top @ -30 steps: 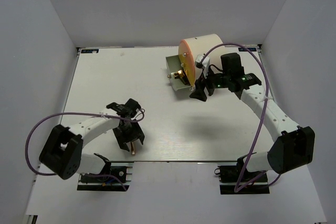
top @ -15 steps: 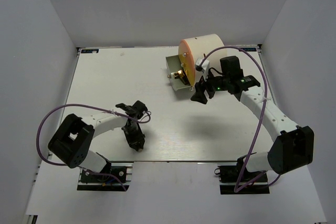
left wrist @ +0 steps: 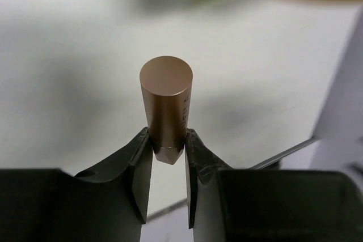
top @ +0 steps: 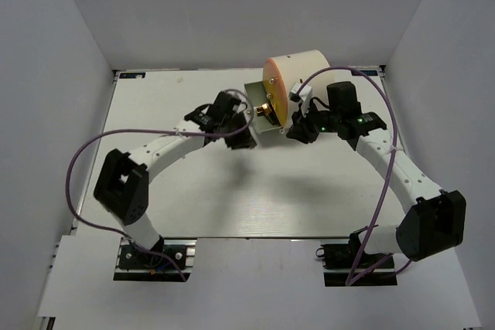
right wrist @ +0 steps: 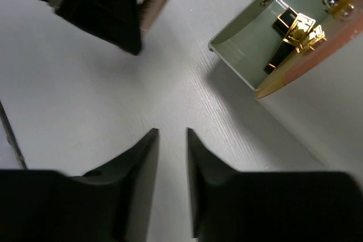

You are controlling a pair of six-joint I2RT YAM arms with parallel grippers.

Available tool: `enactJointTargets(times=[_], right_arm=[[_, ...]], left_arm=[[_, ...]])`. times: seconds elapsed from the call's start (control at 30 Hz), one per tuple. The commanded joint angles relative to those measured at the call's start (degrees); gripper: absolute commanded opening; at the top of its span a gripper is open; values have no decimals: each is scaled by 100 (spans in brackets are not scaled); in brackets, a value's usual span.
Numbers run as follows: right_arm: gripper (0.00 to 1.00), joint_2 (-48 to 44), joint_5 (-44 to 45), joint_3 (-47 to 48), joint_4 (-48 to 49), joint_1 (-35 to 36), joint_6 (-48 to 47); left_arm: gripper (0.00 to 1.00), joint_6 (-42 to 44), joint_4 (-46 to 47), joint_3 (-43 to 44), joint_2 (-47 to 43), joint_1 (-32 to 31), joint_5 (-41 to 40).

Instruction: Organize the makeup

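Cream cylinder (top: 303, 66) has its drawer (right wrist: 249, 46) standing open; left gripper (left wrist: 168, 147), just left of the drawer mouth, pinches the copper lipstick tube (left wrist: 166, 103) by its base, long axis across the fingers, free end roughly drawerward, while right gripper (right wrist: 172, 140) hovers opposite, jaws narrowly apart, empty; a black-and-gold lipstick (right wrist: 290, 31) lies inside.
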Motion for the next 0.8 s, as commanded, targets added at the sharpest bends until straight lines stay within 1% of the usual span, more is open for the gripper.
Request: enactJointTargets(times=[0.0,0.03,0.07,0.1,0.13,0.17,0.23,0.27,0.33,0.37,0.5,0.53,0.57,0.6,0.63,0.67,0.7,0.73,0.77], right_arm=[[27,-261,200,17,294,-36,166],[22,-288,270,25,303,-53,166],[18,-314,323,25,303,-53,175],[18,-375,359,8,312,-79,166],[18,-419,446,-10,321,-80,175],[18,-463,490,-36,330,-106,166],[18,-578,578,-106,347,-150,140],[18,-621,605,-124,365,-167,140],[18,-736,666,-177,391,-229,148],[18,-771,667,-220,382,-246,148],[20,-850,649,-291,426,-326,192],[20,-850,632,-300,435,-361,210],[21,-833,614,-300,444,-378,219],[21,-815,570,-291,461,-370,227],[22,-807,553,-291,479,-387,236],[23,-789,544,-282,479,-379,236],[24,-780,544,-256,488,-370,236],[29,-771,535,-247,488,-378,236],[32,-754,543,-238,479,-405,236]], left_arm=[[8,308,815,1079,798,70,133],[9,344,834,1352,1019,70,72],[9,379,808,1990,1256,70,-33],[9,492,703,2318,1511,70,-104],[9,502,598,2678,2018,70,-157],[9,511,431,3404,2276,70,-227],[10,590,1,4049,2916,70,-394],[10,599,-218,4531,3077,70,-482],[11,608,-300,4711,3288,122,-543],[16,608,-308,4720,3298,122,-596],[22,643,-370,4607,3201,122,-869],[25,652,-361,4580,3175,122,-852],[30,678,-309,4554,3140,122,-817],[42,713,-300,4545,3140,122,-799],[49,722,-291,4545,3140,122,-773],[55,731,-256,4545,3140,122,-581],[64,731,-256,4545,3131,122,-545],[68,722,-247,4545,3122,122,-527],[71,713,-204,4536,3079,122,-492]])
